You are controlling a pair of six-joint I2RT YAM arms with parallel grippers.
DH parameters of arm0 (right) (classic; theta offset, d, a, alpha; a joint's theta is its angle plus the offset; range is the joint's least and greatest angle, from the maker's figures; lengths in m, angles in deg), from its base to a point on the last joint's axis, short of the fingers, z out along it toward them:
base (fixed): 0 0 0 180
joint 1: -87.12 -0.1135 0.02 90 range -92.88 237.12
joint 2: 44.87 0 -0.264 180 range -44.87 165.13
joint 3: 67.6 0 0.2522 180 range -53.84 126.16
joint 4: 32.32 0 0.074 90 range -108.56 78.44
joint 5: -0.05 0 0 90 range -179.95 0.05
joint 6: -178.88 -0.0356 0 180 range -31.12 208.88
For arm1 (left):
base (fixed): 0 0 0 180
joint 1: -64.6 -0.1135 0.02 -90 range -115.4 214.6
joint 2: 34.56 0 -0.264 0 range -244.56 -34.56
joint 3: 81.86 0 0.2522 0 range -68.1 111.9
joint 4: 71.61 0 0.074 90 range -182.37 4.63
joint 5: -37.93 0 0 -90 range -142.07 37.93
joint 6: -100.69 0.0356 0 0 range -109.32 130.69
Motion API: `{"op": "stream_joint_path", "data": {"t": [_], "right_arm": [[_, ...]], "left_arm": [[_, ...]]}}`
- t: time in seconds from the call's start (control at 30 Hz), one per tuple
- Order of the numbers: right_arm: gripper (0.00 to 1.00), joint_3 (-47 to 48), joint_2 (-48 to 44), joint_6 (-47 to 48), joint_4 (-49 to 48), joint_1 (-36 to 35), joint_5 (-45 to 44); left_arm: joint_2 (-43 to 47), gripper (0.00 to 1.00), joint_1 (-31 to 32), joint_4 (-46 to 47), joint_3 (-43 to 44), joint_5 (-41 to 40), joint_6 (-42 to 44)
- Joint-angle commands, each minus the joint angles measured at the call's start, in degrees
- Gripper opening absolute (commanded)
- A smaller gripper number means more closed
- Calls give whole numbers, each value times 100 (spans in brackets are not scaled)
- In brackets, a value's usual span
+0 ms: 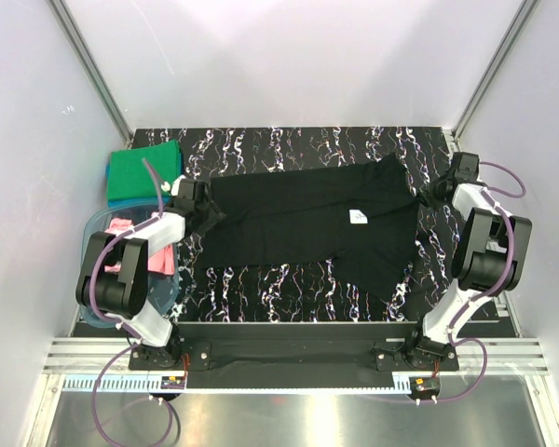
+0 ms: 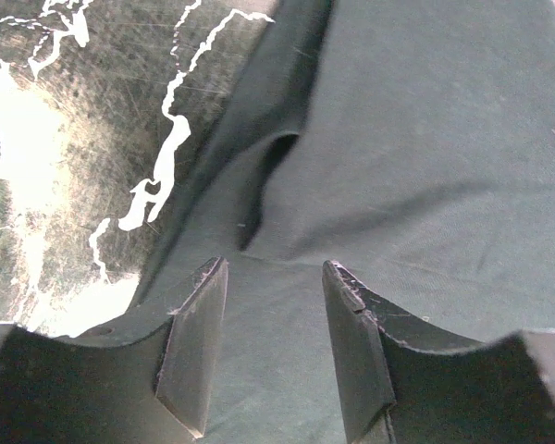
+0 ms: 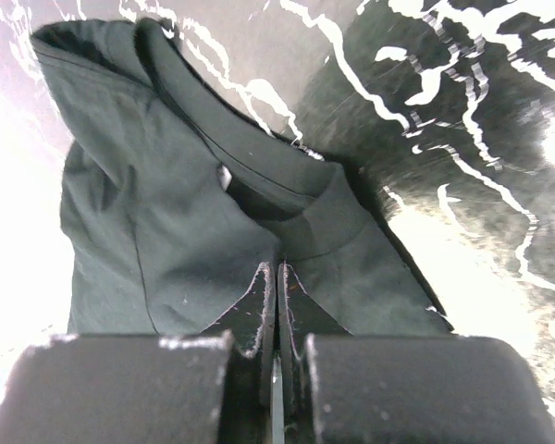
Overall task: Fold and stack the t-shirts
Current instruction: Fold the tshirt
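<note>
The black t-shirt [image 1: 307,219] lies spread across the dark marbled table, its small white neck label [image 1: 358,217] facing up. At the shirt's left edge my left gripper [image 1: 208,212] is open. In the left wrist view its fingers [image 2: 273,277] stand apart over flat black cloth [image 2: 425,139]. My right gripper [image 1: 429,197] is at the shirt's right edge. In the right wrist view its jaws [image 3: 279,268] are shut, with their tips pinching a fold of the black cloth [image 3: 148,213]. The green t-shirt [image 1: 144,170] lies folded at the back left on a blue one [image 1: 121,199].
A clear blue-tinted plastic tub [image 1: 91,244] stands at the left edge beside the left arm, with the pink t-shirt [image 1: 121,226] inside it. Grey walls close in the table on the left, right and back. Bare marbled surface [image 1: 289,279] shows in front of the shirt.
</note>
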Motion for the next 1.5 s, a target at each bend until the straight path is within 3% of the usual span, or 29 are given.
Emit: {"op": "stream_joint_path", "data": {"t": [0.0, 0.67, 0.83, 0.87, 0.9, 1.17, 1.3, 1.47], "right_arm": [[0, -24, -407, 117, 25, 16, -169], [0, -191, -399, 37, -142, 16, -28], [0, -182, -408, 37, -142, 16, -37], [0, -165, -399, 37, -133, 16, -28], [0, -139, -408, 37, -89, 16, -19], [0, 389, -592, -138, -281, 7, 683], [0, 459, -706, -489, -1105, 16, 1192], [0, 468, -479, -893, -2345, 16, 1579]], "left_arm": [[-118, 50, 2, 274, 225, -245, -121], [-786, 26, 178, -156, 752, -518, -394], [-654, 11, 187, -297, 787, -702, -420], [-576, 2, 187, -341, 813, -728, -385], [-540, 0, 187, -367, 849, -737, -367], [-162, 0, 82, -507, 2078, -597, 221], [-459, 0, -76, -439, 2755, -518, 581], [-1005, 0, -437, 288, 3195, 176, 609]]}}
